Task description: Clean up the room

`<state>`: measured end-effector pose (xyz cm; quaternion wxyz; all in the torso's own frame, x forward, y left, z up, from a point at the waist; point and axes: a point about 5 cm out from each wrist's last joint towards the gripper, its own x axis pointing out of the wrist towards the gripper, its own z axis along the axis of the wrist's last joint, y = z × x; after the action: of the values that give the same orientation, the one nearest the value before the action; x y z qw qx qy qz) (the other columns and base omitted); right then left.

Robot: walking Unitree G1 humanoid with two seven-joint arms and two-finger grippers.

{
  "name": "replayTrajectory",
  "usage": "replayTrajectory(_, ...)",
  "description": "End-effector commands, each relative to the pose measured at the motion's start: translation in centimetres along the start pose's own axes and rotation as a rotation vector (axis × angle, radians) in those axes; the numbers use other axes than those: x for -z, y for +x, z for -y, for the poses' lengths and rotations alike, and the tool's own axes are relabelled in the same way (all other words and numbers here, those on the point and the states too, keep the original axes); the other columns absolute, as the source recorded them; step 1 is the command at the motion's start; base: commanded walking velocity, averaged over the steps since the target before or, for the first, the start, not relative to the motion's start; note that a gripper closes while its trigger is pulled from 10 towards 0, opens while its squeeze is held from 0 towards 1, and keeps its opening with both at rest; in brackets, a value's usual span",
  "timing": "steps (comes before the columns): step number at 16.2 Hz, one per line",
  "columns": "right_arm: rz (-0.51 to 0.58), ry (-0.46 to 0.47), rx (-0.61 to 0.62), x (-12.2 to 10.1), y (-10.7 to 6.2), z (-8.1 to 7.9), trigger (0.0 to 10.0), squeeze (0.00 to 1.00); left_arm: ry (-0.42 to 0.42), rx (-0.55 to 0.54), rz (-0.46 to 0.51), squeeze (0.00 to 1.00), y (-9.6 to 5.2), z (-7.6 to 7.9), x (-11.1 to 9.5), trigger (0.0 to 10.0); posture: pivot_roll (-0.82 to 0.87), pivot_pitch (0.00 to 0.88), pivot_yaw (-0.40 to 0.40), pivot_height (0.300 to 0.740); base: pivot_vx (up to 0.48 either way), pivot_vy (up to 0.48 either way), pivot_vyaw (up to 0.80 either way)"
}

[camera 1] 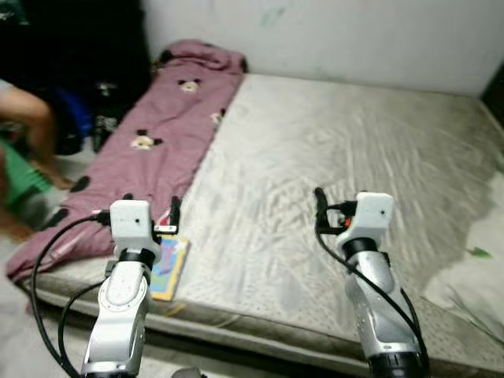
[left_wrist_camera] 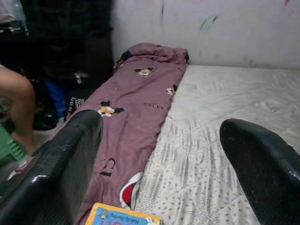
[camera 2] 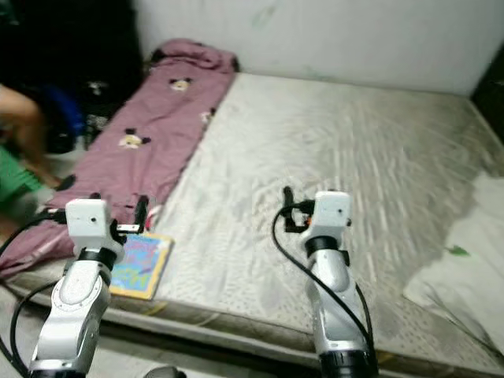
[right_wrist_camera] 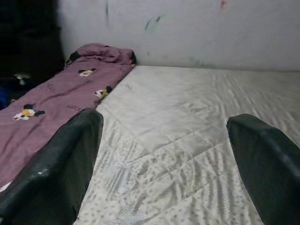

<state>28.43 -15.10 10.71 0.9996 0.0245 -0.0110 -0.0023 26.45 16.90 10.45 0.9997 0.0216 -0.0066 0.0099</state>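
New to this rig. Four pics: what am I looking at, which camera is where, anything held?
A humanoid robot stands at the foot of a mattress. The two wide pictures come from its head camera, looking down at its two silver arms. The other two come from wrist cameras that look out between each arm's black fingers. The left gripper hovers over a colourful children's book at the mattress's near corner; the right gripper hangs over bare sheet. Both jaws are open, holding nothing. A purple cartoon-print blanket lies along the robot's left edge, a white cloth at the right. A person's leg shows beside the bed.
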Motion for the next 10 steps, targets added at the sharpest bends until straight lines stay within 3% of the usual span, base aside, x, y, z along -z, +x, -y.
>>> replayTrajectory(1, 0.015, -0.001, 0.008, -0.54, 0.14, 0.17, 10.0, 0.00, 0.003, 0.019, 0.007, 0.00, 0.29, 0.41, -0.45, 10.0, 0.00, 0.000, 0.007, 0.740, 0.000, 0.000, 0.00)
replayTrajectory(10, -0.005, 0.006, 0.006, -0.28, 0.24, 0.00, 10.0, 0.00, 0.002, 0.054, 0.007, 0.00, 0.49, 0.88, -0.59, 10.0, 0.00, 0.000, 0.006, 0.740, 0.000, -0.030, 0.00)
